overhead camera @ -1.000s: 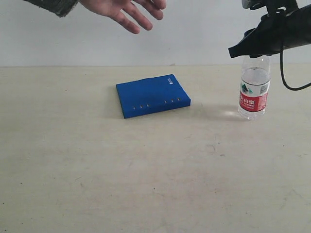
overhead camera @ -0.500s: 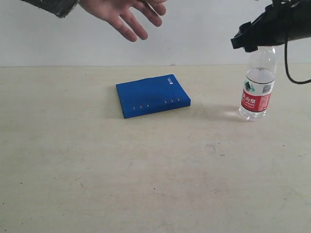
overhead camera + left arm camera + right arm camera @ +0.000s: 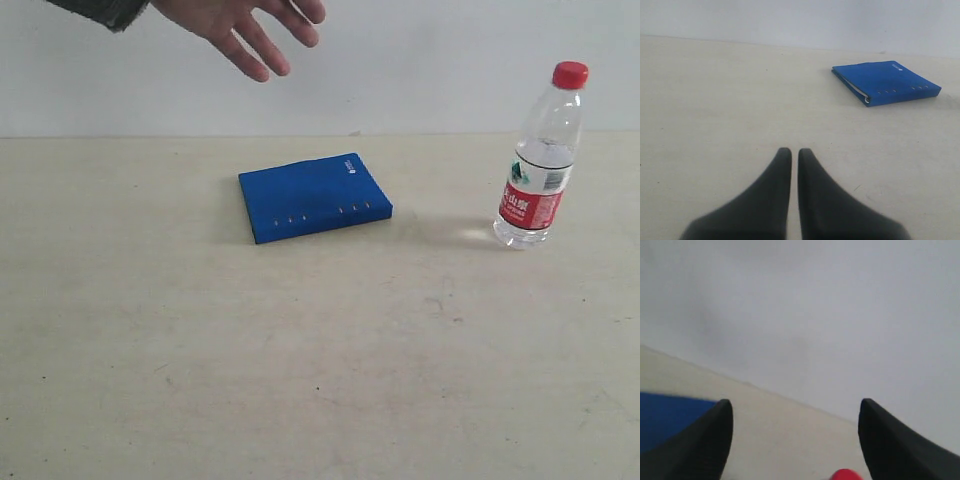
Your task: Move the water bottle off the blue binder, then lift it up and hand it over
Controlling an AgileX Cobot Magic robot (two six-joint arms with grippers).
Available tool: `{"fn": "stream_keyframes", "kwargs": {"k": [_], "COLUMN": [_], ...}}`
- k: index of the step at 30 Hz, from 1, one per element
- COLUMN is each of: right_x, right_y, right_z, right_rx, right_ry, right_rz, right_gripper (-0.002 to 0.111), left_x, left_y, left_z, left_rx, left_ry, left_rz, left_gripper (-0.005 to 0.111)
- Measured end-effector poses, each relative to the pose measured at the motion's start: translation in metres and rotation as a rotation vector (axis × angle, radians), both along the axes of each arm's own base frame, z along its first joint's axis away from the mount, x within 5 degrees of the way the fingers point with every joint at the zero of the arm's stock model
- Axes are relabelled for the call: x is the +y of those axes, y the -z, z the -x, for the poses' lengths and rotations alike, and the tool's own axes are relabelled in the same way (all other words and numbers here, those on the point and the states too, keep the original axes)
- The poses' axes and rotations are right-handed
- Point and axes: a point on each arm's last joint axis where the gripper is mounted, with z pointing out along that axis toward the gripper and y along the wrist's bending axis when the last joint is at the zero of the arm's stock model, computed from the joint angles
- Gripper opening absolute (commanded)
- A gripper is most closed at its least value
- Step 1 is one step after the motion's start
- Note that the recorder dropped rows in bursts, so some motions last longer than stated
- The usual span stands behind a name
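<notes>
The water bottle [image 3: 540,160] stands on the table at the right, leaning slightly, well apart from the blue binder [image 3: 313,196], which lies flat near the middle. No gripper shows in the exterior view. In the right wrist view my right gripper [image 3: 795,407] is open with nothing between its fingers; the bottle's red cap [image 3: 845,475] peeks in at the frame's edge and a corner of the binder [image 3: 670,415] shows behind one finger. My left gripper [image 3: 790,152] is shut and empty, low over bare table, with the binder [image 3: 887,81] some way ahead of it.
A person's open hand [image 3: 240,25] reaches in above the table at the upper left, beyond the binder. A pale wall [image 3: 420,60] rises behind the table's far edge.
My right gripper opened, let go of the bottle's neck and rose out of the exterior view. The bottle stays standing on the table, tilted a little more. The hand shifted slightly left.
</notes>
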Motion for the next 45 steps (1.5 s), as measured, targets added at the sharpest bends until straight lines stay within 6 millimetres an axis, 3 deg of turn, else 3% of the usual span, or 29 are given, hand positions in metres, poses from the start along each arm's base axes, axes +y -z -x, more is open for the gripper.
{"fn": "stream_keyframes", "kwargs": {"k": [4,5,6,7,10,14,16,20,22,23,25,27,29,34,38,42,45], "right_x": [0.026,0.036,0.059,0.069,0.120,0.147,0.154,0.163,0.165,0.166,0.167,0.166,0.164,0.160,0.159,0.180,0.192], "right_y": [0.014,0.017,0.023,0.024,0.045,0.071,0.088,0.144,0.166,0.173,0.179,0.179,0.178,0.184,0.215,0.232,0.238], "right_z": [0.016,0.022,0.035,0.040,0.068,0.070,0.062,0.030,0.017,0.009,-0.006,-0.016,-0.029,-0.051,-0.078,-0.109,-0.131], "right_rx": [0.181,0.217,0.278,0.298,0.433,0.522,0.563,0.664,0.673,0.643,0.539,0.451,0.334,0.173,0.286,0.348,0.317], "right_ry": [-0.209,-0.287,-0.443,-0.502,-0.786,-0.875,-0.871,-0.725,-0.648,-0.606,-0.521,-0.455,-0.370,-0.206,-0.101,-0.137,-0.137], "right_rz": [0.024,0.044,0.074,0.083,0.142,0.173,0.189,0.198,0.190,0.189,0.184,0.178,0.174,0.139,0.005,-0.052,-0.087], "right_gripper": [0.034,0.018,0.010,0.000,0.000,0.000,0.000,0.000,0.001,0.004,0.021,0.042,0.053,0.052,0.052,0.052,0.031], "left_x": [0.000,0.000,0.000,0.000,0.000,0.000,0.000,0.000,-0.003,-0.006,-0.007,-0.007,-0.007,-0.004,-0.002,-0.004,-0.005], "left_y": [0.000,0.000,0.000,0.000,0.000,0.000,0.000,-0.006,-0.014,-0.017,-0.018,-0.019,-0.019,-0.023,-0.026,-0.023,-0.022], "left_z": [0.000,0.000,0.000,0.000,0.000,0.000,0.000,-0.001,-0.003,-0.003,-0.003,-0.003,-0.003,-0.003,-0.004,-0.003,-0.003], "left_rx": [0.000,0.000,0.000,0.000,0.000,0.000,0.000,-0.066,-0.141,-0.154,-0.157,-0.160,-0.164,-0.233,-0.273,-0.237,-0.226], "left_ry": [0.000,0.000,0.000,0.000,0.000,0.000,0.000,0.002,-0.029,-0.044,-0.051,-0.049,-0.040,-0.030,-0.030,-0.004,0.003], "left_rz": [0.000,0.000,0.000,0.000,0.000,0.000,0.000,-0.027,0.305,0.551,0.720,0.715,0.665,0.483,0.375,0.334,0.356], "left_gripper": [0.005,0.005,0.005,0.005,0.005,0.005,0.005,0.005,0.005,0.005,0.005,0.005,0.005,0.005,0.005,0.005,0.005]}}
